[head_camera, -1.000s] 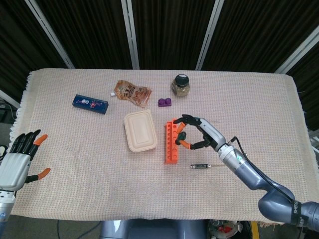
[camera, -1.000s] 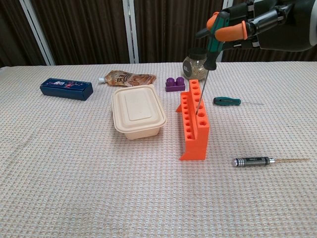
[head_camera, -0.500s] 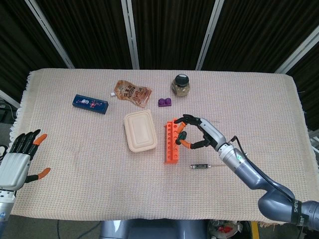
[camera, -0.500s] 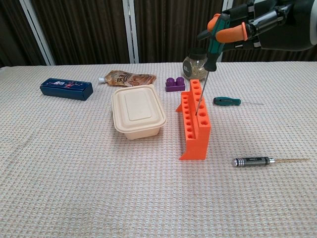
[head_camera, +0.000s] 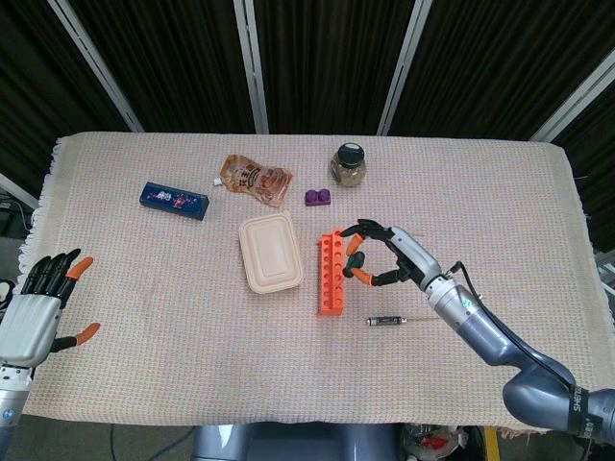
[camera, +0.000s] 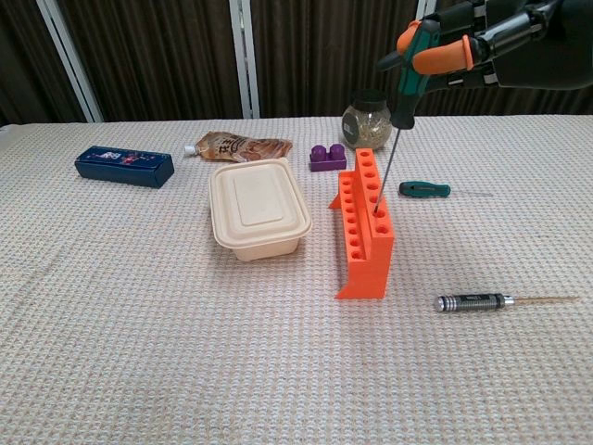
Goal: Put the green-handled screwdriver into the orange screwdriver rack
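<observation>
Shifted slightly right since a second ago: right hand (camera: 463,51) grips green-handled screwdriver (camera: 406,79) by the handle, shaft near-upright, tip at a top-row hole of orange screwdriver rack (camera: 365,227). Insertion axis runs straight down. Left hand (head_camera: 38,305) open, well apart.

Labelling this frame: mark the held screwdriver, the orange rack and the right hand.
held screwdriver (camera: 405,95), chest view, on the green handle below the fingers.
orange rack (camera: 364,266), chest view, on the near end face.
right hand (head_camera: 382,254), head view, on the middle of the hand.
</observation>
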`<state>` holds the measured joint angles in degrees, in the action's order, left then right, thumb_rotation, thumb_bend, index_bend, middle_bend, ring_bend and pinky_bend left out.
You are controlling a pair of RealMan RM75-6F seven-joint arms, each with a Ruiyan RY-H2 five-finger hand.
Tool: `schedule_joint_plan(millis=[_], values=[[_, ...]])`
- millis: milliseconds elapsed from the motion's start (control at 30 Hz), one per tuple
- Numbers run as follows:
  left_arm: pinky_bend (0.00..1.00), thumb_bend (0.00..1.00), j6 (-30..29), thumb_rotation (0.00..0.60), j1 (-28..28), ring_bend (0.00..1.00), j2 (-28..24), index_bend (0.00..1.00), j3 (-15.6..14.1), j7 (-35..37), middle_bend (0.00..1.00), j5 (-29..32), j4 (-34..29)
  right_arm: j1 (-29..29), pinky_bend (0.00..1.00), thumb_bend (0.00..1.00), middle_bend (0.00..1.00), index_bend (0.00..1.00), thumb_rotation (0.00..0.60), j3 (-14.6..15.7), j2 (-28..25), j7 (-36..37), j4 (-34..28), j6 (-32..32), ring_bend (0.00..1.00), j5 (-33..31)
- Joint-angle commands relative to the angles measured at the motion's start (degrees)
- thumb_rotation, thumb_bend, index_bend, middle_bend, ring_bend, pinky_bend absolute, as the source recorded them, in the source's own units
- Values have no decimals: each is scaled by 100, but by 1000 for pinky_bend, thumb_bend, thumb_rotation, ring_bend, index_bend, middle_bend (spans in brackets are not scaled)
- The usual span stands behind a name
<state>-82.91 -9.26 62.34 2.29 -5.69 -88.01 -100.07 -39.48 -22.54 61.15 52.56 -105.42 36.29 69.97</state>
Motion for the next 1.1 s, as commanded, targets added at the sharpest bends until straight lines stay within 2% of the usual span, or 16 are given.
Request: schedule_joint_plan(millis=[33,667,1100], values=[[0,164,-4,600,5,0,-9,88,-3,-8,0,0,-11,1,0,413,229,671,600,9,10,19,22,2,0,23],[0,165,21,600,12,0,9,87,-28,-25,0,7,-7,-38,0,413,229,671,600,172,180,73,243,-5,0,288],[0,165,58,600,8,0,40,86,-38,12,0,35,77,-59,0,413,223,668,600,487,695,-472,565,413,0,636]])
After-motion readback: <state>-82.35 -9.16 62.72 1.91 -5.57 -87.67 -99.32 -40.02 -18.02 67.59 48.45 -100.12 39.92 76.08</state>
